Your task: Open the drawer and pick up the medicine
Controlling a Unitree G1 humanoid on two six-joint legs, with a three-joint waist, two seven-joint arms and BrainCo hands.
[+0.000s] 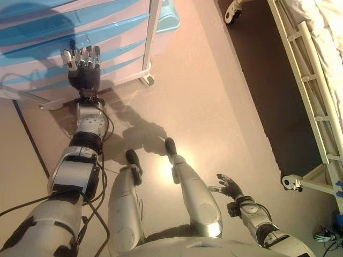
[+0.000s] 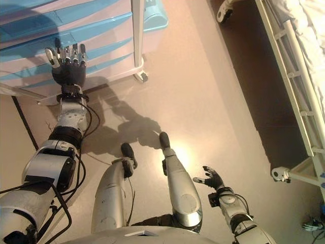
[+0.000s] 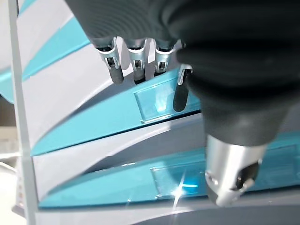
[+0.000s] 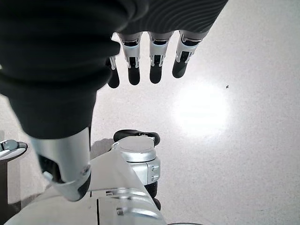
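Note:
A white drawer cabinet with blue handle strips stands at the top left; its drawers are closed. My left hand is raised in front of its lower drawers with fingers straight and open. In the left wrist view the fingertips hover just before a blue drawer handle, apart from it. My right hand hangs open and empty low at my right side, over the floor. No medicine shows in any view.
The cabinet stands on a white frame with a castor. A white bed frame with a castor runs along the right. A dark floor strip lies beside the bed, and pale floor lies between it and the cabinet.

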